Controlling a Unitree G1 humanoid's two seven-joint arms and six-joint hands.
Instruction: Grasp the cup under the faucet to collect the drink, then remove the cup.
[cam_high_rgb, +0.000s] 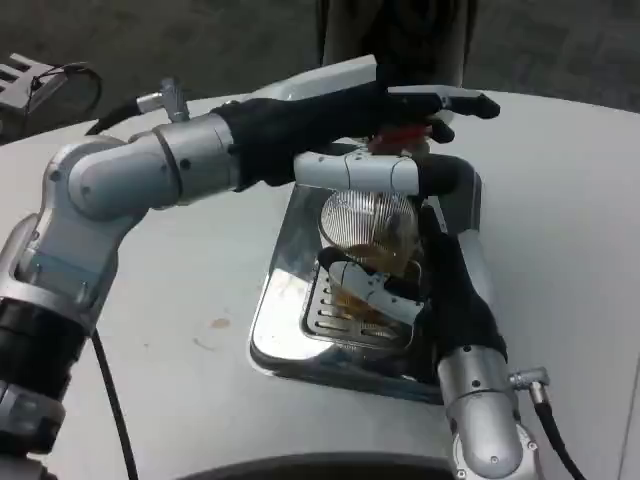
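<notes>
Filling step: right hand (400, 285) grasps glass cup (365, 225) (amber drink inside); left hand (400, 110) presses faucet lever (405, 135). Next: withdraw level.

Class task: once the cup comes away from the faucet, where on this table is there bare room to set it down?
Bare table lies left of the metal tray, below the left forearm; more lies right of the tray. Over the tray it is crowded: the left hand above, the right hand holding the cup.
</notes>
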